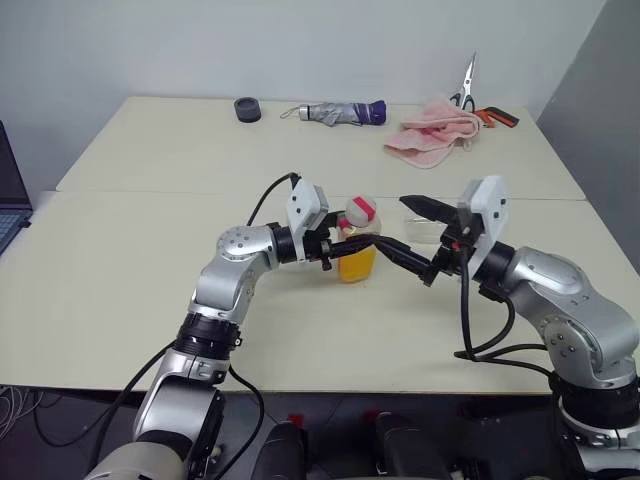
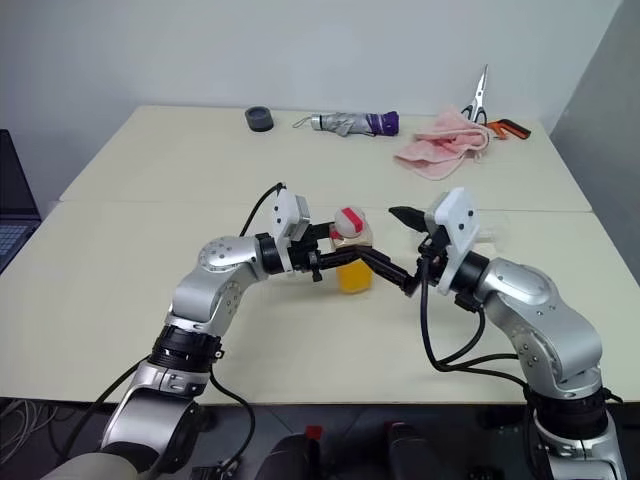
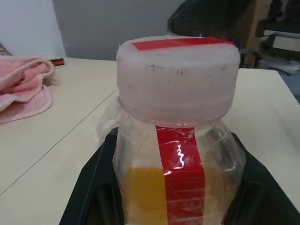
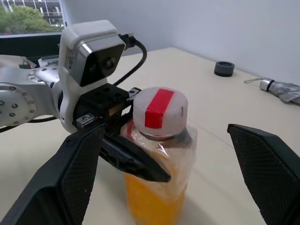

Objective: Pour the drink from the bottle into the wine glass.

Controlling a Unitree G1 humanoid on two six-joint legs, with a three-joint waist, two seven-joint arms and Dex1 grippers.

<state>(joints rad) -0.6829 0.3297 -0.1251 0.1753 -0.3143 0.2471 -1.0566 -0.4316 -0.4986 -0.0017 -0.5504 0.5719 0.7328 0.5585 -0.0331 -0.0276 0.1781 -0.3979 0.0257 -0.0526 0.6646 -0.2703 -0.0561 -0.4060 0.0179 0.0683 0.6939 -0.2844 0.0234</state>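
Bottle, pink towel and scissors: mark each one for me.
bottle [image 4: 157,187], right wrist view, on the orange-filled body.
pink towel [image 1: 432,134], left eye view, middle of the crumpled cloth.
scissors [image 2: 481,88], right eye view, on the raised blades.

Left arm reaching in from 7 o'clock, elbow bent, wrist turned so left gripper [image 1: 362,246] points level toward 3 o'clock, fingers clamped on the bottle [image 1: 357,252]. Right arm entering from 4 o'clock, forearm raised, right gripper [image 1: 420,240] aimed toward 9 o'clock, fingers [image 4: 267,173] spread wide, holding nothing.
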